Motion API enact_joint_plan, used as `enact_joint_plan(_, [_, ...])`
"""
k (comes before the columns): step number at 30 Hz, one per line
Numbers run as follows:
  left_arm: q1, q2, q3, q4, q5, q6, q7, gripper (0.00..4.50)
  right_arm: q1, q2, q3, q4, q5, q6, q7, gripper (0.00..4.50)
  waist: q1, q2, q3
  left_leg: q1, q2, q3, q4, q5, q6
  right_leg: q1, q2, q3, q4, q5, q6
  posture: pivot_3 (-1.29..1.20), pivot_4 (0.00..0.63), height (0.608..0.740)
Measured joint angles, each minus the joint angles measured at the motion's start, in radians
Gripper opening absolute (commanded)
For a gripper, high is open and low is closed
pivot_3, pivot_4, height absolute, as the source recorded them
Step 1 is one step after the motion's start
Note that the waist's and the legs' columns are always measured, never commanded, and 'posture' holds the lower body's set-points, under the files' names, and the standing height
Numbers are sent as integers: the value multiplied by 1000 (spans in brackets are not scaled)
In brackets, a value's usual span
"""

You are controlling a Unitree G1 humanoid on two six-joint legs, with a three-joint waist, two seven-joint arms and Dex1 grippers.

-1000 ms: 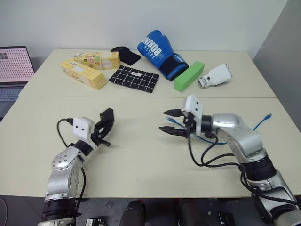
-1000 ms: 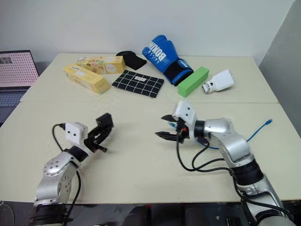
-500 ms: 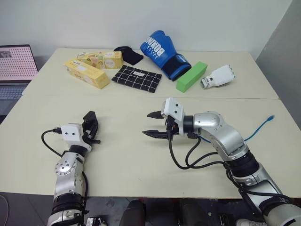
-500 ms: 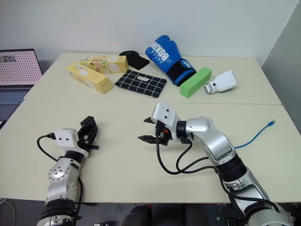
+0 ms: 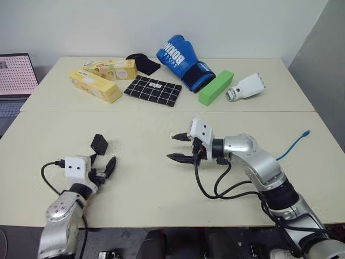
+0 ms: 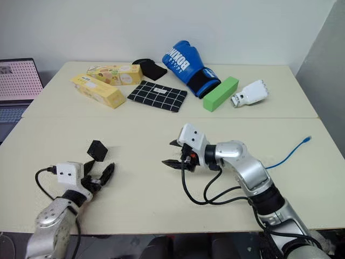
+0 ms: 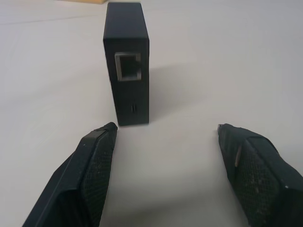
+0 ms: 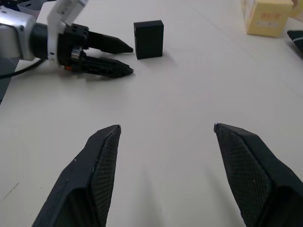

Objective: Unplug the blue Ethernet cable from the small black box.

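Observation:
The small black box [image 5: 98, 144] stands free on the table, its socket [image 7: 129, 66] empty and facing my left gripper [image 5: 102, 164]. That gripper is open just short of the box, fingers [image 7: 97, 161] apart and touching nothing. My right gripper [image 5: 171, 146] hovers open and empty near the table's middle, pointing toward the box [image 8: 149, 39] and the left gripper [image 8: 131, 59]. The blue Ethernet cable [image 5: 294, 144] lies at the right, unplugged, one end [image 5: 307, 132] near the table's edge. Its other part runs behind my right arm, hidden.
Along the back lie a blue boxing glove [image 5: 183, 59], a green block [image 5: 216, 86], a white object [image 5: 245, 87], a black grid cloth [image 5: 153, 90], two yellow cartons [image 5: 97, 85], and a black pouch [image 5: 144, 62]. A laptop [image 5: 16, 75] sits far left. Black arm cables [image 5: 226, 183] loop by my right arm.
My left gripper has opened, let go of the black box and drawn back and down; the box now stands on the table. The blue plug seen earlier at the right fingers is gone from them.

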Motion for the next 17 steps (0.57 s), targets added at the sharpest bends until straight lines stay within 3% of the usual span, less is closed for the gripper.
enact_joint_plan(3, [56,91,26,-82,-32,89,-58,3601,48,-63,-77,-35,14,37,-15,3333,3,0,0,0,-1,2,0,0,0,0,1,0,0,0,0,0,150,740])
enact_joint_plan(10, [27,331,162,-117,-151,196,-269,3601,99,-254,-252,-63,98,116,44,3333,5,0,0,0,-1,3,-1,0,0,0,2,-1,-1,0,0,0,150,740])
enact_joint_plan(17, [-24,438,200,-85,-207,252,-406,3601,103,-343,-357,-59,176,173,86,3333,0,1,1,0,-1,5,-1,0,0,-1,2,0,-1,0,0,0,150,740])
